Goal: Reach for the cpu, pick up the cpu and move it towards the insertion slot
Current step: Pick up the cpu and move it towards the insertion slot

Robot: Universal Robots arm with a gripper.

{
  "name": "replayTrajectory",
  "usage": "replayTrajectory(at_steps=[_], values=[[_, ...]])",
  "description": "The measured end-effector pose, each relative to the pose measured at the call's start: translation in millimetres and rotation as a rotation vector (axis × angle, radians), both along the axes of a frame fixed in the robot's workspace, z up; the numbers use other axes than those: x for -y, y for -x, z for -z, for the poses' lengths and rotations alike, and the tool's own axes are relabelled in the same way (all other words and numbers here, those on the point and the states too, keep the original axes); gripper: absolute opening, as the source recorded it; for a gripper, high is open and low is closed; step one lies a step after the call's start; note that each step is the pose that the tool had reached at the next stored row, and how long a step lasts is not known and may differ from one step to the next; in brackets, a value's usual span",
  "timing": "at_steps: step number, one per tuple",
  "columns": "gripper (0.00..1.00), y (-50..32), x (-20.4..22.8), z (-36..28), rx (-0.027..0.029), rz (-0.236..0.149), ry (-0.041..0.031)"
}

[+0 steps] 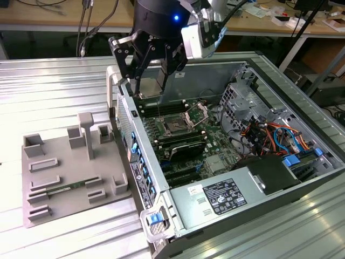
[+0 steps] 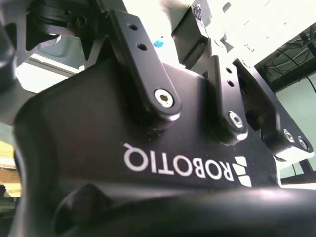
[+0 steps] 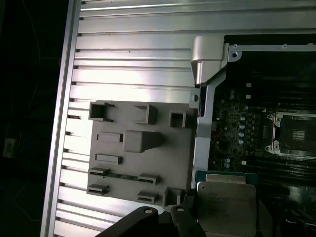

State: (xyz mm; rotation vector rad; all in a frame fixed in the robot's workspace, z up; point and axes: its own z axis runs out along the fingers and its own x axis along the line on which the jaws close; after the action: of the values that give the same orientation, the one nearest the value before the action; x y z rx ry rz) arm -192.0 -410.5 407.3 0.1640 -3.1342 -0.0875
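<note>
On the exterior view's left, a grey plastic tray (image 1: 64,167) is lying on the slatted metal table (image 1: 54,91), a green memory stick (image 1: 59,190) resting in one of its grooves. The gripper (image 1: 153,75) is hovering over the left end of the open computer case (image 1: 135,162), clamping the cpu (image 1: 153,82) between its fingers. Further right, the insertion slot (image 1: 175,125) is sitting with its metal frame (image 1: 197,114) raised, near the cpu but apart from it. Tangled cables (image 1: 269,132) are crowding the case's right side.

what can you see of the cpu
The cpu is a small flat square chip, silvery metal top with a thin green rim showing along one side. The gripper holds it clamped in the air over the open case, near the case's wall and short of the slot. Nothing else touches it.
</note>
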Motion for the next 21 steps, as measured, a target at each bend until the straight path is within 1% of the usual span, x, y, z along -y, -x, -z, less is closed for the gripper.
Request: replayTrajectory(at_steps=[1,3,5,11,13,21], values=[[0.55,-3.5,0.0,0.0,0.0,0.0,0.0],[0.55,-7.2,0.0,0.0,0.0,0.0,-0.0001],[0.55,-12.6,0.0,0.0,0.0,0.0,0.0],[0.55,-24.0,0.0,0.0,0.0,0.0,0.0],[0.55,-30.0,0.0,0.0,0.0,0.0,0.0],[0.55,-44.1,0.0,0.0,0.0,0.0,-0.0001]])
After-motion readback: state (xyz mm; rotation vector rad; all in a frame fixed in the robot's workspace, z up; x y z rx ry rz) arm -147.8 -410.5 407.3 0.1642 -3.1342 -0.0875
